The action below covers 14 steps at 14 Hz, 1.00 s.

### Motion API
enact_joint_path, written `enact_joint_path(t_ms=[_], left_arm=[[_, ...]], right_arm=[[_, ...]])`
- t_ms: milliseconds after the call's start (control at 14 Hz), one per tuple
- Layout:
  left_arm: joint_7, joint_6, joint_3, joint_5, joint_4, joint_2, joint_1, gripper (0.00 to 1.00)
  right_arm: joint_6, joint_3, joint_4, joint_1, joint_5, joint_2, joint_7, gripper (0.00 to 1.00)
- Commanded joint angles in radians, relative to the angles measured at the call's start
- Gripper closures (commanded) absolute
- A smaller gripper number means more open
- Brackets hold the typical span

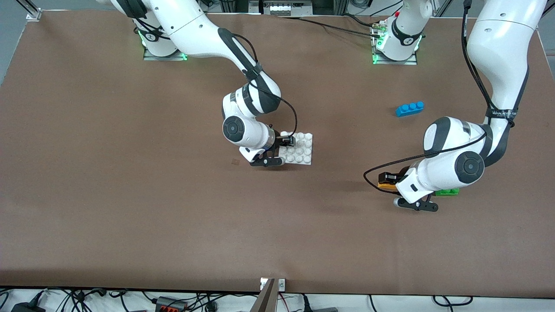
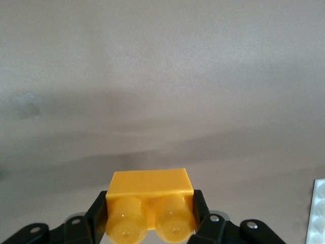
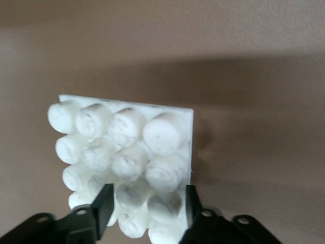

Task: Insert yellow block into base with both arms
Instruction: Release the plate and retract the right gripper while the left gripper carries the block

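— Where was your left hand (image 2: 152, 223), and what did it carry?

— Your left hand hung over the bench (image 1: 130, 195) toward the left arm's end, its fingers (image 2: 96, 216) pressed against the two short ends of the yellow block (image 2: 150, 201). The block sat right between the fingertips, studs turned toward the wrist camera, clear of the bench below. The green brick (image 1: 447, 192) lay on the bench just under that wrist, and the blue brick (image 1: 409, 108) lay well apart from the hand, closer to the left arm's base.

— And your right hand (image 3: 147, 203)?

— Your right hand was at the base (image 1: 299, 149), near the middle of the bench. Its fingers (image 3: 105, 203) straddled the edge of the white plate closest to that wrist, one on each side of the outer studs. They stood a little parted; I could not tell whether they were gripping the plate or only beside it. From the front, the base looked to rest flat on the bench.

— How far apart were the two pieces?

— Well apart. A corner of the base (image 2: 319, 213) showed at the rim of your left wrist view.
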Motion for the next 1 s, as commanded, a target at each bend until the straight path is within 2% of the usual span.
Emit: enact_joint_path(t_ms=[0,143,429,500,571,714,857,929], left_arm=[[-0.015,-0.025,-0.009,0.008,0.0,-0.016,0.003,0.51],[-0.015,-0.025,-0.009,0.008,0.0,-0.016,0.003,0.51],[-0.029,-0.025,-0.011,0.008,0.0,-0.014,-0.028,0.51],[-0.074,-0.025,-0.014,0.008,0.0,-0.016,-0.046,0.51],[-0.126,-0.025,-0.014,0.008,0.0,-0.016,-0.072,0.51],[-0.181,-0.028,-0.018,0.012,0.005,-0.019,-0.138,0.51],[-0.187,-0.028,-0.024,0.008,0.034,-0.016,-0.196,0.51],[-0.193,-0.028,-0.027,0.008,0.034,-0.014,-0.23,0.51]], right_arm=[[-0.071,-0.031,-0.012,0.001,0.002,-0.096,0.005,0.0],[-0.231,-0.148,-0.012,0.008,-0.021,-0.194,0.002,0.0],[-0.627,-0.328,-0.011,-0.013,-0.315,-0.374,-0.018,0.0],[-0.719,-0.379,0.003,-0.027,-0.349,-0.391,-0.055,0.0],[-0.787,-0.431,0.009,-0.039,-0.378,-0.418,-0.175,0.0],[-0.882,-0.556,0.009,-0.056,-0.413,-0.475,-0.393,0.0],[-0.919,-0.695,0.012,-0.049,-0.458,-0.524,-0.475,0.0],[-0.938,-0.721,0.021,-0.049,-0.49,-0.546,-0.503,0.0]])
